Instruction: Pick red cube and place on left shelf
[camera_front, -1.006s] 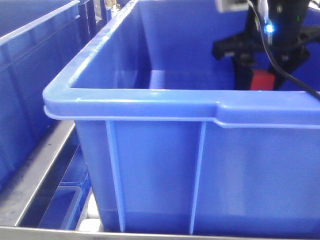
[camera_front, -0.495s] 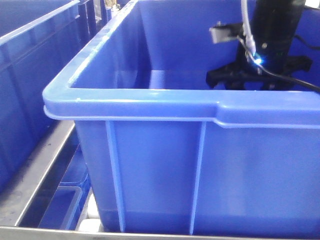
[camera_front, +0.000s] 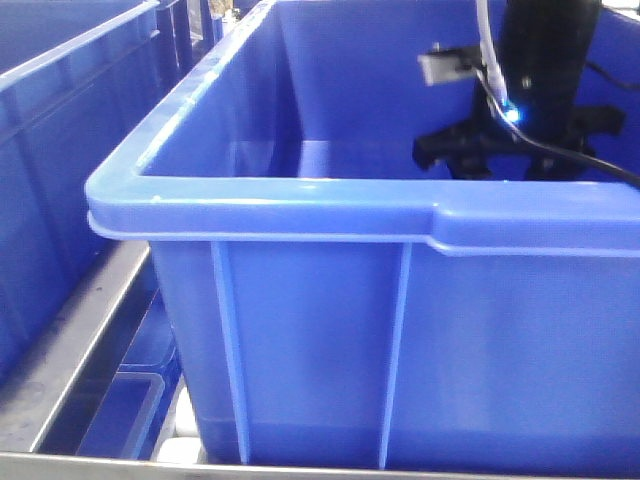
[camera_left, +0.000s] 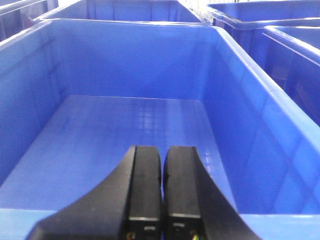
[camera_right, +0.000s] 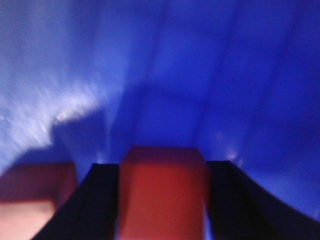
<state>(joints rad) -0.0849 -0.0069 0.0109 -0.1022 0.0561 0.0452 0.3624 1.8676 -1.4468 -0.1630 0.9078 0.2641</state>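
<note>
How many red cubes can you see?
1 certain: the red cube between the fingers of the right gripper, inside the blue crate. A blurred reddish shape beside it, lower left in the right wrist view, may be a second.

A smaller blue tub (camera_front: 120, 415) sits low at the lower left, partly hidden. Just beside it shows a small white rounded thing (camera_front: 180, 452), too small to identify.
</note>
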